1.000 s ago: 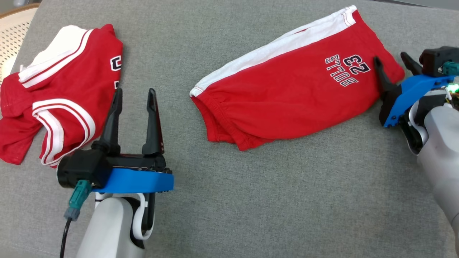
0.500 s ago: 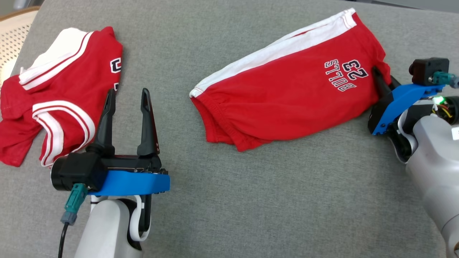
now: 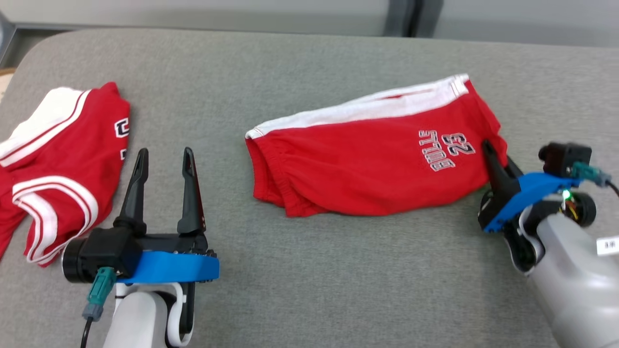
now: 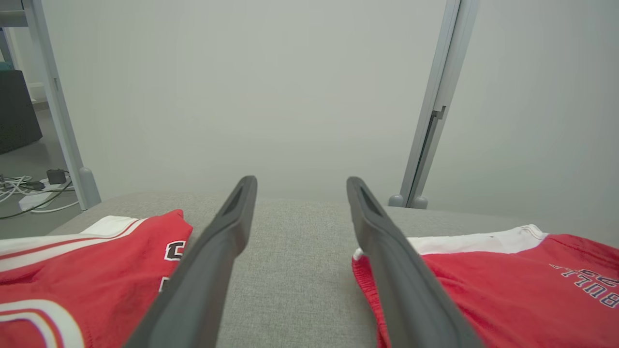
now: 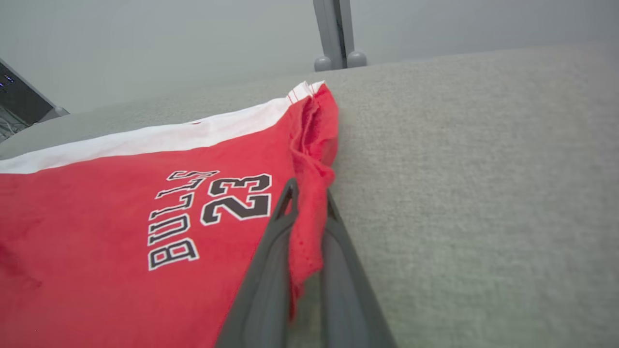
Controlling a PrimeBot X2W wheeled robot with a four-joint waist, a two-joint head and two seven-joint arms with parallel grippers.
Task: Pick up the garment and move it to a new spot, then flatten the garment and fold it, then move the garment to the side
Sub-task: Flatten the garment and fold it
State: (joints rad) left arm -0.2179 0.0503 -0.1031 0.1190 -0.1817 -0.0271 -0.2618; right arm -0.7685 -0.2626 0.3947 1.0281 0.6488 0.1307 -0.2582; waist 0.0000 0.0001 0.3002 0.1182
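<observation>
Pinching the near right edge of the shorts (image 3: 367, 164), the right gripper (image 3: 494, 155) has its fingers drawn almost together on a thin ruffle of red cloth just beside the "23" print (image 5: 237, 198). The shorts lie on the grey pad (image 3: 309, 280), centre to right, with the white stripe along the far side and the open end toward the left.

The step in hand looks like the pick-up. The bite takes in only the edge of the cloth, so a slow, straight lift seems wise, since a jerk could pull the hem out. Held at one end, the shorts will likely hang and bunch, so dragging them low across the pad may keep them flatter than hoisting them high.

The left gripper (image 3: 164, 152) hovers over bare pad between the jersey (image 3: 58, 159) and the shorts, spread wide and holding nothing. It is well placed to take the near left end, which would give a two-point hold. The new spot should stay clear of the jersey.
</observation>
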